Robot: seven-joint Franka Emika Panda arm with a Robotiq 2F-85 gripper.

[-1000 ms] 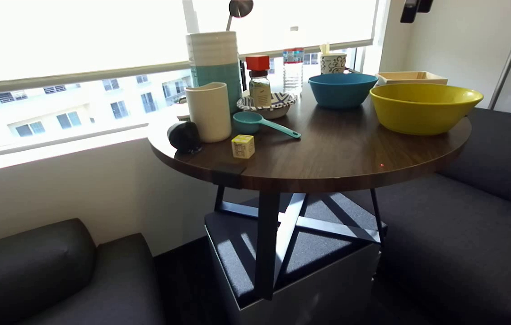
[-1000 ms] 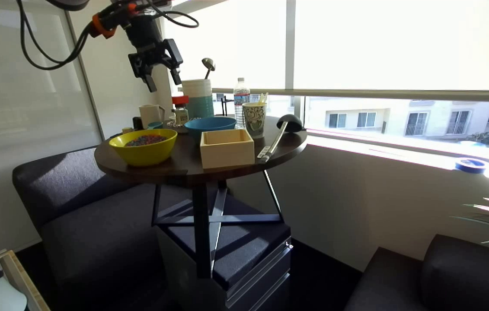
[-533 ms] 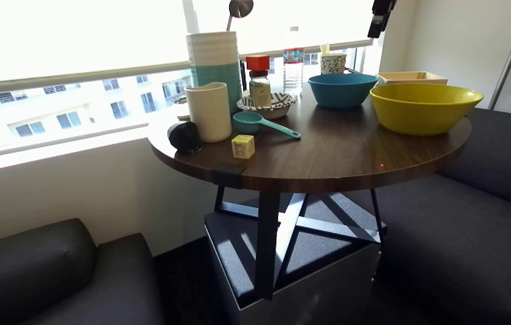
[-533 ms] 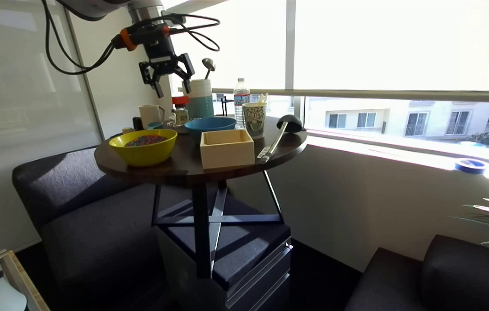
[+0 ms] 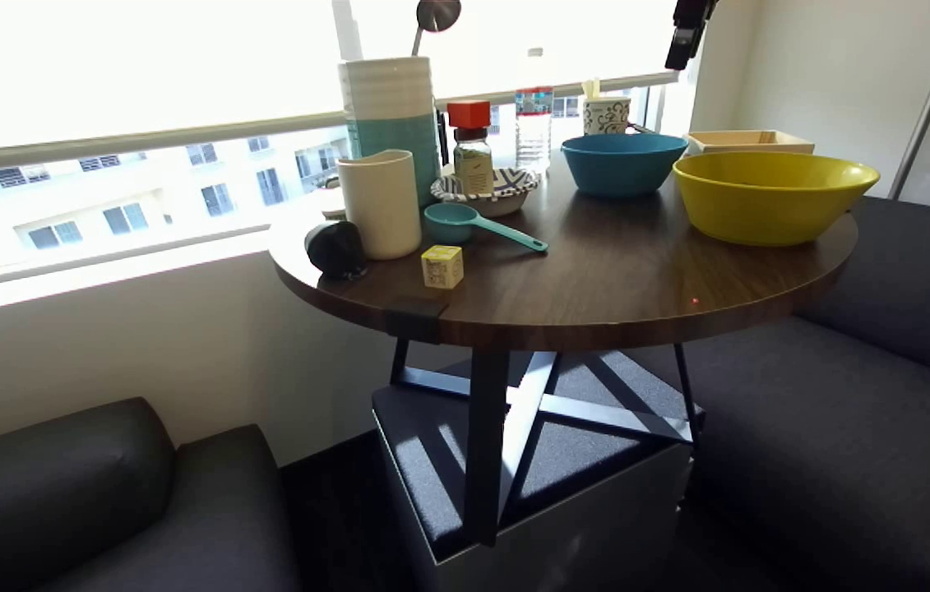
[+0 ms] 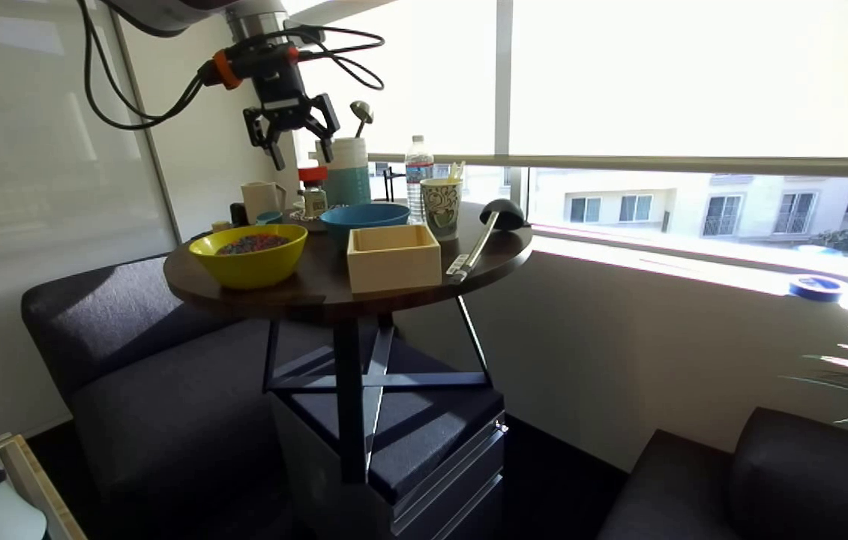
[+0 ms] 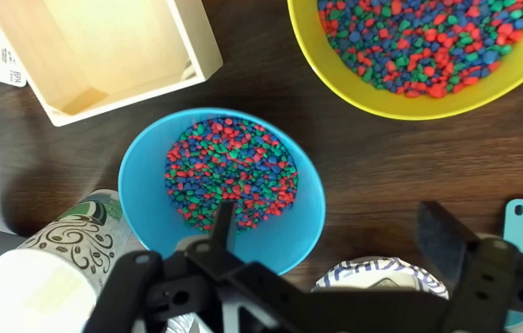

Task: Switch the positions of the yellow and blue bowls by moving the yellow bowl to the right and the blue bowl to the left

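The blue bowl [image 5: 625, 171] and the yellow bowl [image 5: 769, 207] stand upright and apart on the round table, also seen in an exterior view as the blue bowl [image 6: 365, 217] and yellow bowl [image 6: 259, 268]. In the wrist view both the blue bowl [image 7: 145, 185] and the yellow bowl [image 7: 358, 92] hold small red, green and blue pebbles; the yellow one is cut off at the top right. My gripper [image 6: 303, 155] is open and empty, well above the table. In the wrist view one finger of the gripper [image 7: 327, 210] overlaps the blue bowl; the other is over bare wood.
A pale wooden box [image 6: 395, 262] stands beside both bowls. A patterned paper cup [image 6: 441, 210], a ladle [image 6: 480, 247], a water bottle [image 5: 534, 136], a spice jar [image 5: 474, 160] in a patterned bowl, a teal scoop [image 5: 450, 224] and a white cup [image 5: 382, 205] share the table [image 5: 596, 288].
My open gripper has come lower and further over the table, moving right and down in an exterior view, then almost stopped in the last half second. Both bowls have stayed put.
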